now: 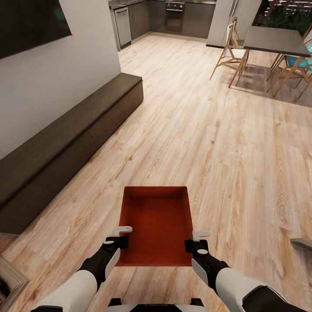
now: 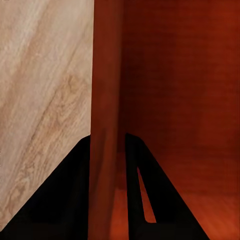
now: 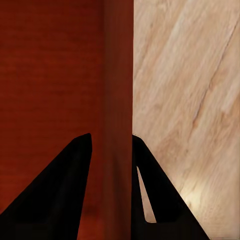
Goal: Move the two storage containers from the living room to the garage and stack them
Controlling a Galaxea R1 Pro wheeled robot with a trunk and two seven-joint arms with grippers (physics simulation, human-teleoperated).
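Observation:
A red-orange storage container [image 1: 156, 225] hangs in front of me above the light wood-plank floor [image 1: 208, 130], held level between both arms. My left gripper [image 1: 122, 236] is shut on its left wall [image 2: 106, 100], one black finger on each side. My right gripper [image 1: 196, 242] is shut on the right wall [image 3: 119, 100] in the same way. The container is empty, its ribbed bottom showing.
A long dark low cabinet [image 1: 65, 147] runs along the white wall on the left, under a black screen [image 1: 26, 21]. A dining table [image 1: 273, 41] with wooden chairs [image 1: 232, 47] stands far right. Kitchen units [image 1: 173, 17] lie straight ahead in the distance.

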